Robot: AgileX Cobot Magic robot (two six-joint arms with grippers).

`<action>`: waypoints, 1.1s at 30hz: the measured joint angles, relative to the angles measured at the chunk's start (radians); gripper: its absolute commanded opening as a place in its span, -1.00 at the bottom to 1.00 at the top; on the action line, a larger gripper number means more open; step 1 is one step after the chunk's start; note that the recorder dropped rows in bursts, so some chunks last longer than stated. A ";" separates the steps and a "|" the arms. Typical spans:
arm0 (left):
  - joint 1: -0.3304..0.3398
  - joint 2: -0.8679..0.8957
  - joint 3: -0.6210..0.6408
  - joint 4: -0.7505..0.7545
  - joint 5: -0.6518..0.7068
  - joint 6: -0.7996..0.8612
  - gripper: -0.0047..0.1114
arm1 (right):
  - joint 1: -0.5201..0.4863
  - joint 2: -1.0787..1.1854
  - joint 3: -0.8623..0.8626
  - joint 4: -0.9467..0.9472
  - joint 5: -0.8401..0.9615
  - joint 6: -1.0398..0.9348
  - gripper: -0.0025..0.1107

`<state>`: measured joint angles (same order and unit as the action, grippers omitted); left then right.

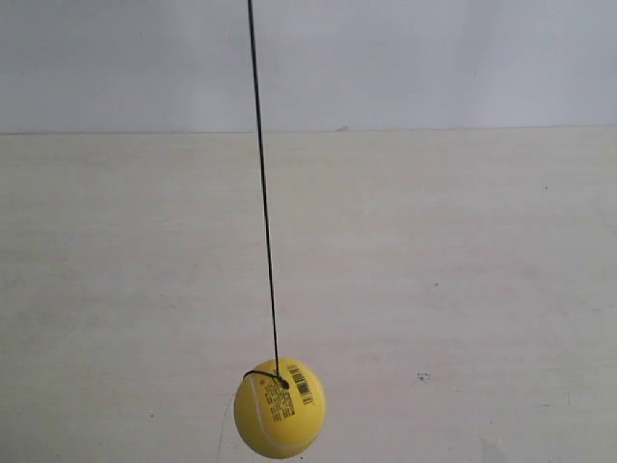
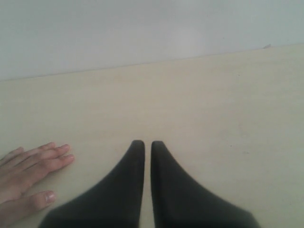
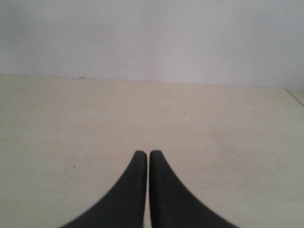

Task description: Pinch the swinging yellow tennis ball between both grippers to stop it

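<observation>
We've got a barcode sticker (image 1: 302,384) on the ball (image 1: 280,415), with lines of black print (image 1: 282,404) beside it, all too small for us to read.

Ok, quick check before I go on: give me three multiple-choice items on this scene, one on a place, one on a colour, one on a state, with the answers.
1. The hand lies: A. on the table beside the left pincer; B. on a shelf; C. inside a box.
2. The string is: A. white; B. black; C. red.
3. The yellow tennis ball is: A. pinched from two sides; B. hanging free; C. sitting in a cup.
Answers: 1 A, the left wrist view shows it flat on the tabletop. 2 B, it is a thin black line in the exterior view. 3 B, nothing touches it there, and the left pincer and right pincer are shut on nothing.
</observation>
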<state>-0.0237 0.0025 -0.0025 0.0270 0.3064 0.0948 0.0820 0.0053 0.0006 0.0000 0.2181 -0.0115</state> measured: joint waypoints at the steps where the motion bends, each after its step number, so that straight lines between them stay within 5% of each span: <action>1: 0.000 0.000 0.000 0.000 0.000 0.000 -0.84 | 0.000 0.000 0.000 -0.006 0.012 0.011 -0.96; 33: 0.000 0.000 0.000 0.000 0.000 0.000 -0.84 | 0.000 0.000 0.000 -0.010 0.118 0.053 -0.96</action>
<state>-0.0237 0.0025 -0.0025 0.0270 0.3064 0.0948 0.0820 0.0053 0.0006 -0.0098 0.3356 0.0412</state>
